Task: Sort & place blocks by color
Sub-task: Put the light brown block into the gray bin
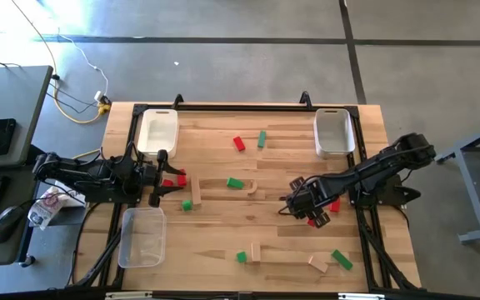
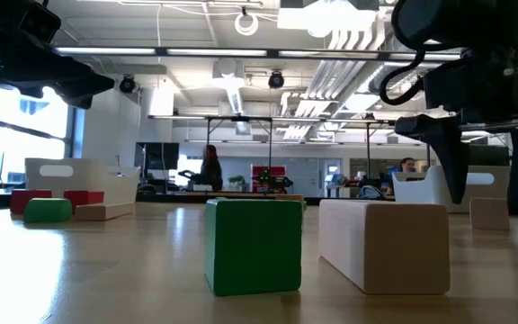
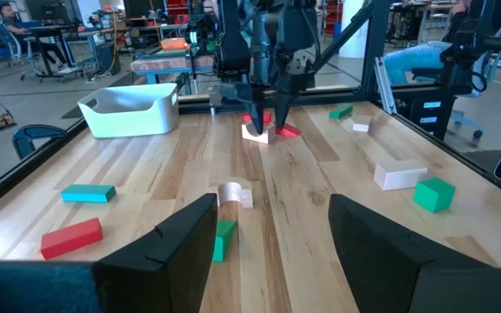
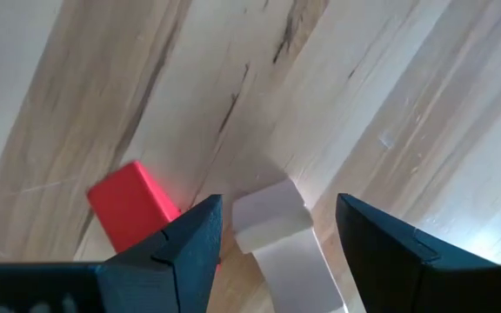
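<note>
Bright, even overhead light. Low view: rows of ceiling strip lights [image 2: 241, 49] glare white; the near green block [image 2: 253, 245] is sharp, in focus. High view: blown-out patch on the floor [image 1: 23, 21], top left corner. Right wrist view: pale sheen on the bench [image 4: 459, 217] beside the dark fingers [image 4: 381, 252], faint shadow under them.
</note>
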Robot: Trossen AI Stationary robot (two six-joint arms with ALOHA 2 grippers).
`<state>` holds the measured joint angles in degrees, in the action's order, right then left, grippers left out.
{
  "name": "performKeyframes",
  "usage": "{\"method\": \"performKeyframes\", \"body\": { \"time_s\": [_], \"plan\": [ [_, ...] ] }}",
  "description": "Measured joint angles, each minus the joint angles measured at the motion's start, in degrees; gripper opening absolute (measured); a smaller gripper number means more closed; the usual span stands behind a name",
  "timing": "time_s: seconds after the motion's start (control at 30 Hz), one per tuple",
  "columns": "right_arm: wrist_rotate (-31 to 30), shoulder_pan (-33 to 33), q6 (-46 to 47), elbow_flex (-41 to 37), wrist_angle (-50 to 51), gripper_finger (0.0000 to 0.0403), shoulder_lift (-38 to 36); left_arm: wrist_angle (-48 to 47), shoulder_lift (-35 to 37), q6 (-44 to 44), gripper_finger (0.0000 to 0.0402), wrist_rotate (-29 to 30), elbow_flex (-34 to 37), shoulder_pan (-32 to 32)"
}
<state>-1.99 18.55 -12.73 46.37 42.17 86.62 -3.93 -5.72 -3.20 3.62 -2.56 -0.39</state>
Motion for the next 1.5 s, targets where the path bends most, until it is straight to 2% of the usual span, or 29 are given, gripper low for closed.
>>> {"method": "performKeyframes", "body": {
  "time_s": [0.47,0.6,0.73,0.9,0.97,1.23,1.5],
  "plan": [
    [-0.4,0.0,-1.7,0.2,-0.6,0.0202,6.2,0.0,0.0,0.0,0.0209,0.0,0.0,0.0],
    [-0.1,0.0,-0.8,0.2,-0.6,0.0158,5.8,0.0,0.0,0.0,0.0209,0.0,0.0,0.0],
    [-2.5,-0.1,2.2,0.1,-0.8,0.0092,5.5,0.0,0.0,0.0,0.0209,0.0,0.0,0.0],
    [-2.5,-0.3,6.9,0.0,-0.5,0.0018,5.5,0.0,0.0,0.0,0.0209,0.0,0.0,0.0],
    [-2.5,-0.4,8.0,0.0,-0.4,0.0004,5.5,0.0,0.0,0.0,0.0209,0.0,0.0,0.0],
    [-3.8,-0.5,16.0,0.0,-0.5,0.0038,5.5,0.0,0.0,0.0,0.0209,0.0,0.0,0.0],
    [-8.7,-0.5,32.1,0.0,-1.5,0.0087,5.6,0.0,0.0,0.0,0.0209,0.0,0.0,0.0]
  ]
}}
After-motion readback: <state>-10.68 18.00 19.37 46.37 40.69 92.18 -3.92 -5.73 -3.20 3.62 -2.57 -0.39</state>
